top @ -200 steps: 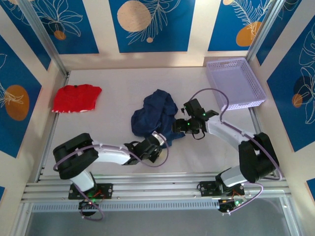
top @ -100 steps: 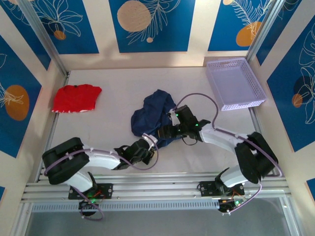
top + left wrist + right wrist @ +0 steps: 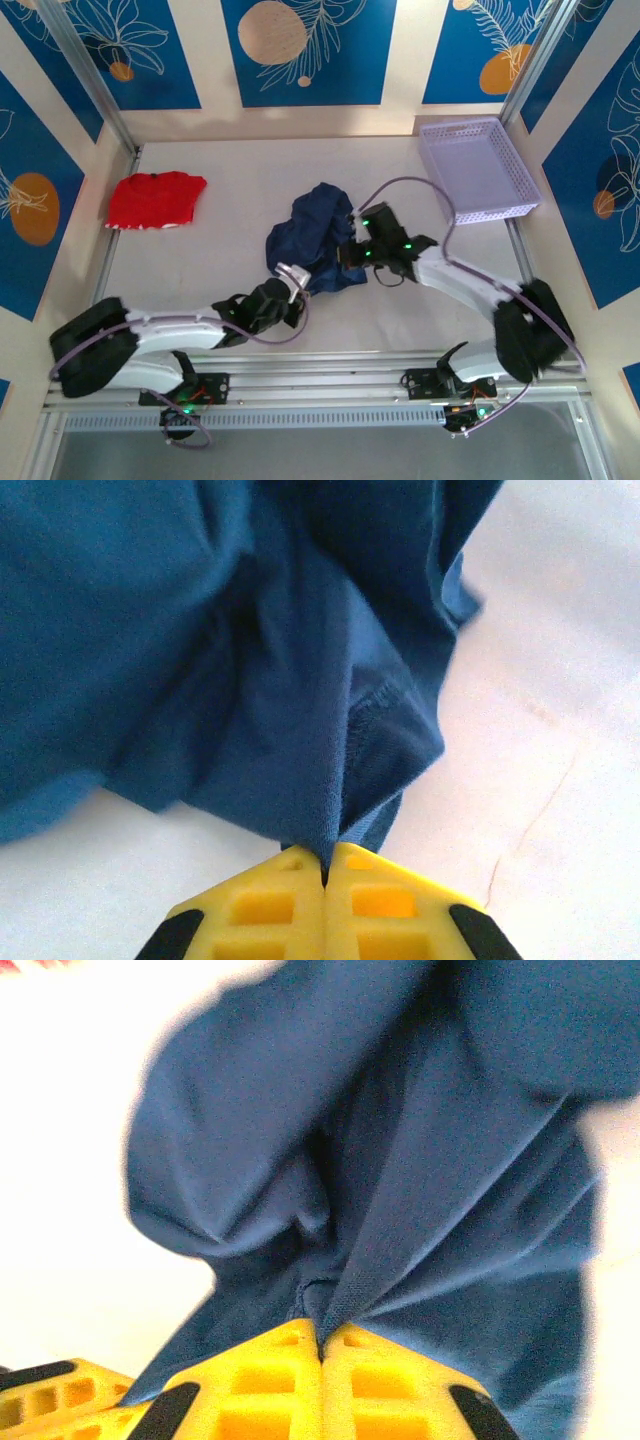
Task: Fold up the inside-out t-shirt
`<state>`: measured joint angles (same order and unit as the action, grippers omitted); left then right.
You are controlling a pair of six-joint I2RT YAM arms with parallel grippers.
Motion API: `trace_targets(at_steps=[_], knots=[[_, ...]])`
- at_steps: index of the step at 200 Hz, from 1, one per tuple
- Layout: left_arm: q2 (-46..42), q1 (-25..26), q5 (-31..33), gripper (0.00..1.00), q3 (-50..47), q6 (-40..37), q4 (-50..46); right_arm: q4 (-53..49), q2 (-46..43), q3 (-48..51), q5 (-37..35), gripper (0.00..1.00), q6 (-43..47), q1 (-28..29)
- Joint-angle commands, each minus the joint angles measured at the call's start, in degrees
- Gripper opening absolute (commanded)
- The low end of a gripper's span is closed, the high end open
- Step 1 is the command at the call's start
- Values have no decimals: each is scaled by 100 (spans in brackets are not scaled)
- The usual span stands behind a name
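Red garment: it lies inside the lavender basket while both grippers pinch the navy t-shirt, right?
Not inside the basket: the top external view shows the red garment on the table at far left, basket far right. Both the left gripper and right gripper do pinch the navy t-shirt.

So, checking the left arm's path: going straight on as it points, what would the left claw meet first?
The navy t-shirt: the left claw is shut on its fold, cloth directly ahead.

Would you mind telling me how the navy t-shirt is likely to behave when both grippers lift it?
Probably floppy: the t-shirt lies crumpled in soft folds. It would likely sag between the left gripper and right gripper, each pinching one thin fold. The thin cloth suggests it is light.
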<state>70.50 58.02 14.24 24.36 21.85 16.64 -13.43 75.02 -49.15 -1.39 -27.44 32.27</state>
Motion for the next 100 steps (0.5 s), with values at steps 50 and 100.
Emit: trace_targets(at_steps=[50,100], knots=[[-2742,-1891,61,0,854,65,-1861,634,-1774,-526,841,0,-719,-1317],[-1938,-2277,316,0,2878,-570,-2840,347,-1590,-1561,500,0,-640,-1476]])
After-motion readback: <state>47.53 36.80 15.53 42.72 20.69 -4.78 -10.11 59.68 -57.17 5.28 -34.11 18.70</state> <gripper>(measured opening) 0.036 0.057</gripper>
